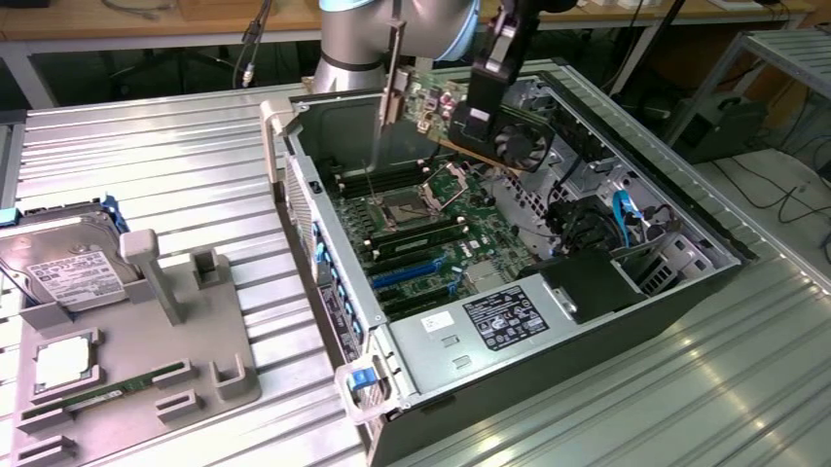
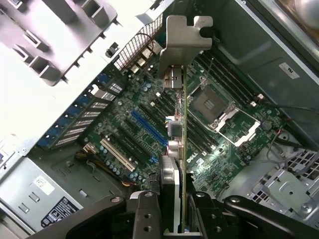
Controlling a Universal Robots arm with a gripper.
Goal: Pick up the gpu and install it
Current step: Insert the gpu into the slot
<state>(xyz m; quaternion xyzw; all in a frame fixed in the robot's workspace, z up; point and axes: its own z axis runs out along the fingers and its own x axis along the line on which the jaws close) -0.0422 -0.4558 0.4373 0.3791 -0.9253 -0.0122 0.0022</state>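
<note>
Holding the gpu (image 1: 520, 144) over the case (image 1: 546, 399) (ribbed metal table (image 1: 156, 165)).

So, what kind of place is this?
Probably a robotics lab or test workshop: an open black computer tower case lies on a ribbed metal table, a grey plastic fixture holds a silver hard drive, and the robot's hand grips a green graphics card.

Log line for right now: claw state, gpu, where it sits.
claw: opening on gpu | gpu: held edge-down in the air over motherboard | case: open | gpu seated: no
</note>
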